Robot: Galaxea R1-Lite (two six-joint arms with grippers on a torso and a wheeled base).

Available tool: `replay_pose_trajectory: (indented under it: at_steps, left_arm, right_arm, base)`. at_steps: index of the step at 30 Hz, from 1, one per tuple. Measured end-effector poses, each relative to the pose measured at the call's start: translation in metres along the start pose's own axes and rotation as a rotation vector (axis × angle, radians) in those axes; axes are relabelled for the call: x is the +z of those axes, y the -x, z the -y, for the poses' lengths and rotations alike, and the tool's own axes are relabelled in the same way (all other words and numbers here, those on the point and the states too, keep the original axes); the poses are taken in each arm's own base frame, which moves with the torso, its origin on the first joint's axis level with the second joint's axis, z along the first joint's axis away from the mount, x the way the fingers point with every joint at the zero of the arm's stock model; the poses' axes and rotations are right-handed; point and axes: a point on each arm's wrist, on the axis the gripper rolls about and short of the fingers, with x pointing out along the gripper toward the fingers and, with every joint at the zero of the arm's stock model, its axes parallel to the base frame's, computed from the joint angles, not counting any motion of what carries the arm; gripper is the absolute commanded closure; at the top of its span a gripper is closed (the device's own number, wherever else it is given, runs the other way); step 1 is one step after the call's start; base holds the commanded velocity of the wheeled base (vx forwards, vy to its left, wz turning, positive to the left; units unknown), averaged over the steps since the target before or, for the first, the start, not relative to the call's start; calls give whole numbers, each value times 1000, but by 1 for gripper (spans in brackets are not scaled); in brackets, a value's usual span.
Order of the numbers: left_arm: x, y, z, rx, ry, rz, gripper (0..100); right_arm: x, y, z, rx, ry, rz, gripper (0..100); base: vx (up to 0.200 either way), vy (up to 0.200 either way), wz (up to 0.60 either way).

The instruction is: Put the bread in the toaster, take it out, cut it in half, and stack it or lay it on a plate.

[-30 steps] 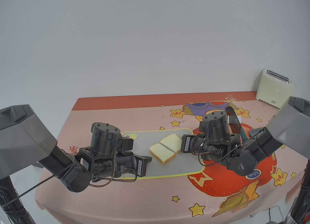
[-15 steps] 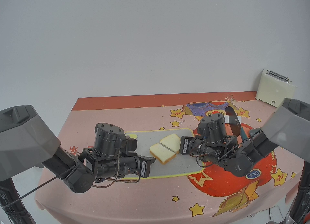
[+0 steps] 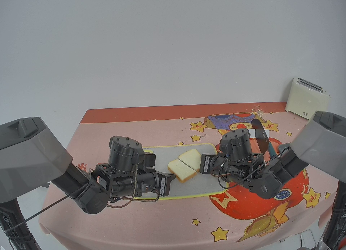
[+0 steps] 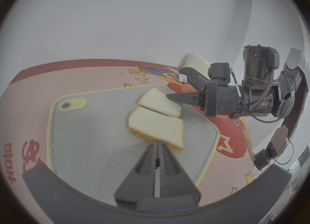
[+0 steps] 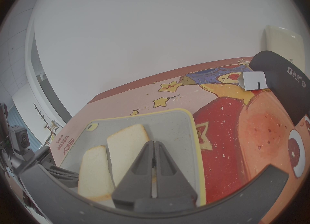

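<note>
Two halves of a bread slice lie side by side on the grey, yellow-rimmed cutting board (image 3: 203,186). The near half (image 3: 181,170) (image 4: 157,127) (image 5: 93,169) has my left gripper (image 3: 171,180) (image 4: 158,144) at its edge, shut and empty, tips low over the board. At the far half (image 3: 191,158) (image 4: 160,102) (image 5: 126,147), from the opposite side, my right gripper (image 3: 201,163) (image 5: 153,144) (image 4: 171,97) is shut and empty, with its tip at the bread's edge. The cream toaster (image 3: 306,98) stands at the table's far right corner.
A black-bladed knife (image 3: 262,134) (image 5: 281,80) with a teal handle and a white tag lies on the patterned tablecloth behind my right wrist. Crumbs speckle the board (image 4: 90,137) and the cloth. The table's far left part lies bare.
Both grippers have closed in on the bread from opposite sides: the left one moved right, the right one moved left. The bread halves have not moved.
</note>
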Motion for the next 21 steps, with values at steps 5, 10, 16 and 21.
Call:
replay_pose_trajectory:
  at_steps: [5, 10, 16, 21]
  left_arm:
    - [4, -2, 1, -5, -5, 15, 100]
    - [8, -4, 4, -13, -12, 32, 100]
    - [17, -5, 6, -29, -24, 90, 100]
    - [22, -5, 7, -35, -29, 110, 100]
  right_arm:
    - [-2, 1, -2, 4, 4, -4, 100]
    - [-2, 1, -2, 4, 6, -8, 100]
    - [-3, 2, -3, 7, 8, -11, 100]
    - [-4, 2, -3, 8, 9, -13, 100]
  base:
    - [0, 0, 0]
    - [0, 0, 0]
    - [0, 0, 0]
    - [0, 0, 0]
